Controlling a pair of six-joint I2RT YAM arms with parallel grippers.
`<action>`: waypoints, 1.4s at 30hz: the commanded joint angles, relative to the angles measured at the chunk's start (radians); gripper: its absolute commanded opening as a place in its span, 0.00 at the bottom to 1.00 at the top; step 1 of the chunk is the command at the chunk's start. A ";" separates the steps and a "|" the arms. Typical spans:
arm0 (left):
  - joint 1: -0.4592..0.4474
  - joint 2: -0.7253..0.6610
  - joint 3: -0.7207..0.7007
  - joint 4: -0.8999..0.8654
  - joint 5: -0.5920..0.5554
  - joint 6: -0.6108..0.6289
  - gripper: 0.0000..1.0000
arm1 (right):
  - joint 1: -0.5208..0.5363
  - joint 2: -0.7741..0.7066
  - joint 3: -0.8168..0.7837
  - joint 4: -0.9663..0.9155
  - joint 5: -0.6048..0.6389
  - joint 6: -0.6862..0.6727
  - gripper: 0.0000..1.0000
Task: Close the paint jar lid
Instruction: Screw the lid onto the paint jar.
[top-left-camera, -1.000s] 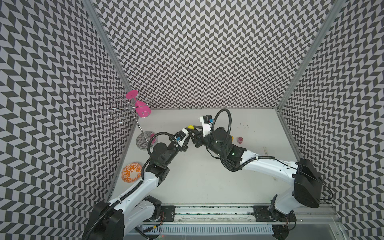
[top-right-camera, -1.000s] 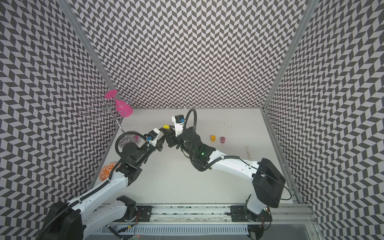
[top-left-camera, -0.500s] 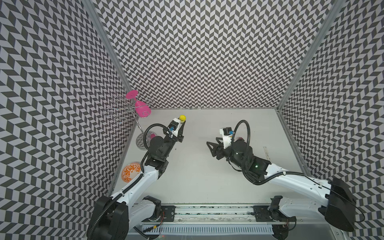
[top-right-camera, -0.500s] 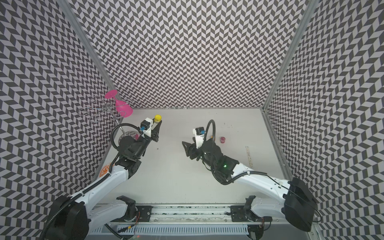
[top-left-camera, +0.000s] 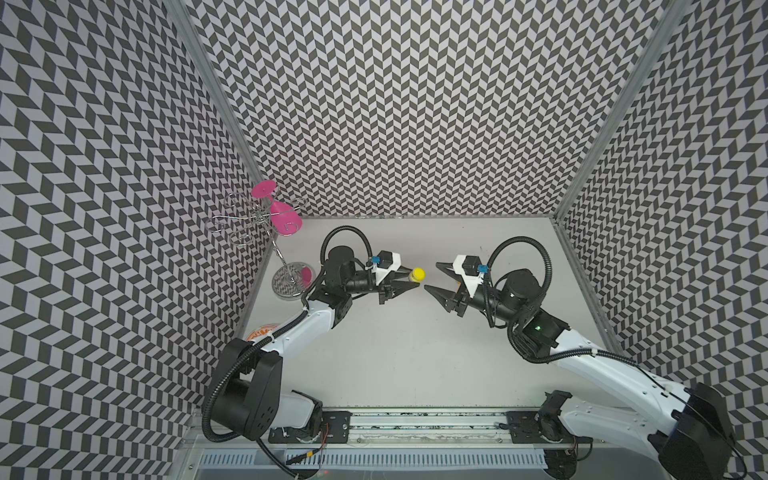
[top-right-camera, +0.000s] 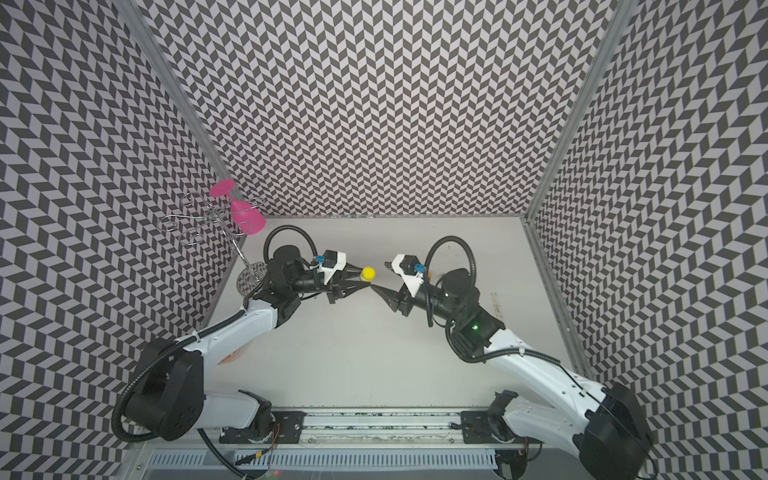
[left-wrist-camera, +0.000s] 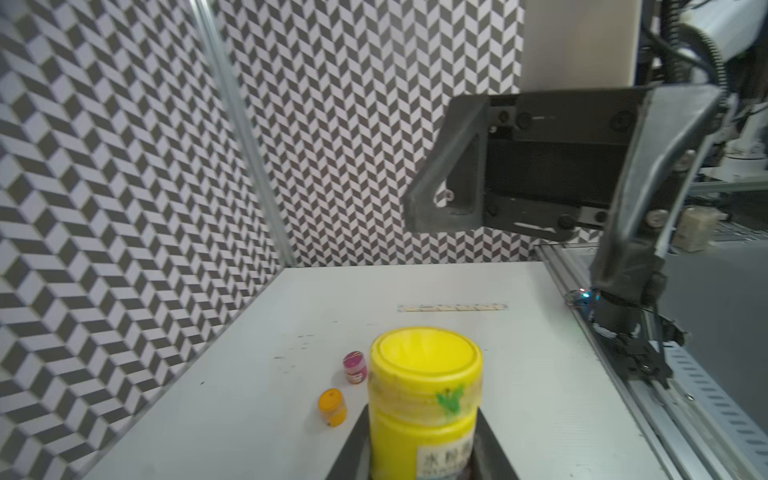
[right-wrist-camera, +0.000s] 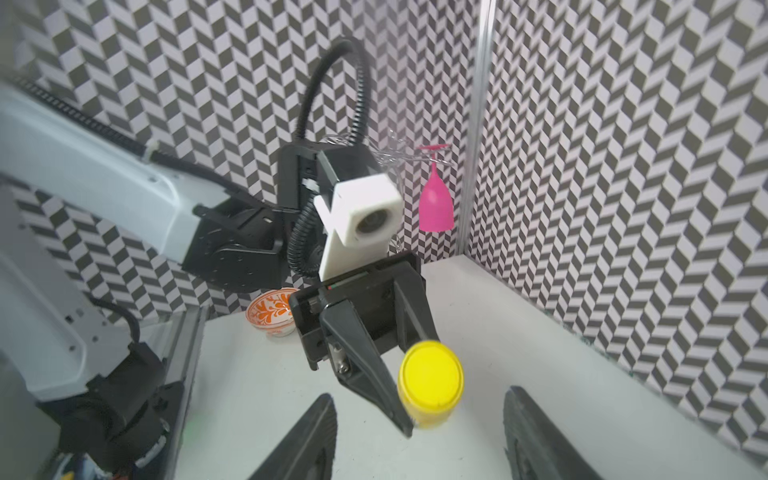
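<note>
While the left gripper (top-left-camera: 409, 279) clamps the yellow paint jar (top-left-camera: 417, 274) by its body and holds it above the table (top-left-camera: 395, 353), the right gripper (top-left-camera: 431, 276) faces it tip to tip, jaws parted and empty, just beside the jar but not touching it. A second ago the two grippers were bunched together mid-table with the right one at the jar; half a second ago they had swung well apart, the jar carried off toward the back left. Now they have come together again, the jar back near the middle. That reads as a release and a fresh approach, probably for another turn of the lid (left-wrist-camera: 426, 353). In the left wrist view the lid sits on the jar, with a paint-smeared band showing beneath it, so I cannot tell whether it is fully tightened; I would treat the task as nearly done, not finished. The small pink jar (left-wrist-camera: 354, 365) and orange jar (left-wrist-camera: 332, 407) stand on the table, well clear of both grippers.
</note>
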 joint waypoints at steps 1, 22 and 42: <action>-0.008 -0.014 0.038 -0.080 0.106 0.062 0.28 | -0.007 0.019 0.025 0.083 -0.184 -0.102 0.59; -0.016 -0.035 0.037 -0.077 0.100 0.063 0.28 | -0.007 0.162 0.084 0.123 -0.213 -0.066 0.45; -0.016 -0.032 0.043 -0.081 0.095 0.061 0.28 | -0.007 0.172 0.086 0.133 -0.095 -0.032 0.51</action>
